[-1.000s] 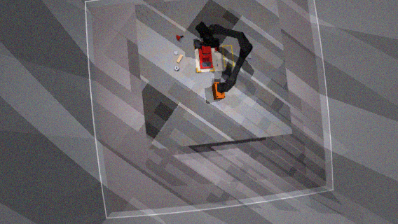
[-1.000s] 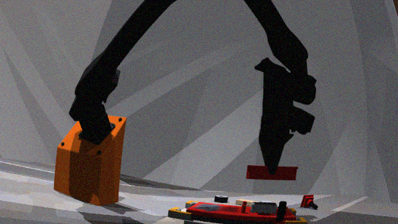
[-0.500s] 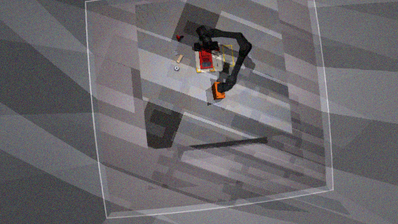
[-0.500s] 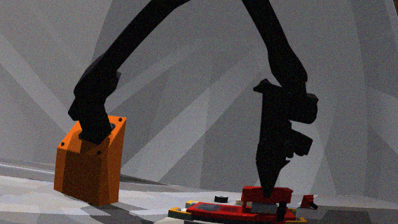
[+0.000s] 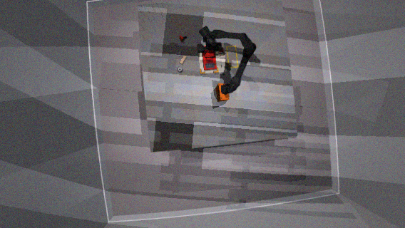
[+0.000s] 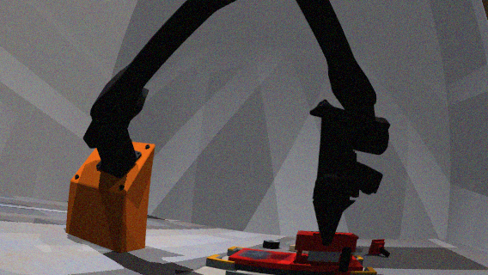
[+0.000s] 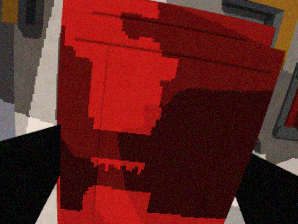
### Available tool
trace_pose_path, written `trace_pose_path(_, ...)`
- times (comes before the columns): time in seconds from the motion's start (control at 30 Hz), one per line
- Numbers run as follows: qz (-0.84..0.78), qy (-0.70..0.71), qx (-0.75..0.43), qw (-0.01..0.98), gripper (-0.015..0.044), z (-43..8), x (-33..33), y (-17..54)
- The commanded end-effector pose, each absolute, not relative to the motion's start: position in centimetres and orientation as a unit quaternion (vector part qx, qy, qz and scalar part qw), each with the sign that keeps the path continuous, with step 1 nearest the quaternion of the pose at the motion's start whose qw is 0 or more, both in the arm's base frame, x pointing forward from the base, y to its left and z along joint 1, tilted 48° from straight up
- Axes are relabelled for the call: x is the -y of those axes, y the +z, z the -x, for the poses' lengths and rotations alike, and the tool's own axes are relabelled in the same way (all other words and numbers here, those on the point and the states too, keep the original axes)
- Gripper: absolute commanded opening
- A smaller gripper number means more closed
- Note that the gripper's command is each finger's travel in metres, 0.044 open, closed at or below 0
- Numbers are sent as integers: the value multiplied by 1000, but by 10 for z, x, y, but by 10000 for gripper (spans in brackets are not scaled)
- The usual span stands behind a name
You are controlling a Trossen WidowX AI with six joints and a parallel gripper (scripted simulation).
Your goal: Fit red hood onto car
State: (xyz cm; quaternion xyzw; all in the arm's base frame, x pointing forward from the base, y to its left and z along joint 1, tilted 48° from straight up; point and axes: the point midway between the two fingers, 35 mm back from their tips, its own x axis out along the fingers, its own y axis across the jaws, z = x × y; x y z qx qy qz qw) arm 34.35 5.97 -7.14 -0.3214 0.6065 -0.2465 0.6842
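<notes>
The red hood (image 6: 307, 241) (image 7: 125, 90) is between the fingers of my gripper (image 6: 327, 241) (image 7: 153, 147), which is shut on it from both sides. The hood is roughly level, low over the engine end of the red chassis (image 5: 204, 65) (image 6: 281, 259). In the exterior view a gap shows under the hood's roof, with the grey engine block (image 6: 324, 258) visible in it. A red upright stands at the gap's left end; I cannot tell whether it is a peg or a hood corner. The hood hides the pegs and holes in the wrist view. The chassis sits in the white jig with yellow corners (image 6: 213, 260).
A black post (image 6: 344, 259) stands beside the chassis. A small red and black part (image 5: 182, 38) (image 6: 377, 247), a tan block (image 5: 182, 59) and a wheel (image 5: 178, 69) lie beyond the jig. A yellow outline lies on its other side. The arm's orange base (image 5: 222, 94) (image 6: 100, 215) stands nearby.
</notes>
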Motion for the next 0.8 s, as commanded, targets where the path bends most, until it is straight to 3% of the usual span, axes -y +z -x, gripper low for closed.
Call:
trace_pose_path(0.0, 324, -247, -605, 684, 0, -344, -58, -72)
trace_pose_path(0.77, 324, -247, -605, 684, 0, -346, -51, -79)
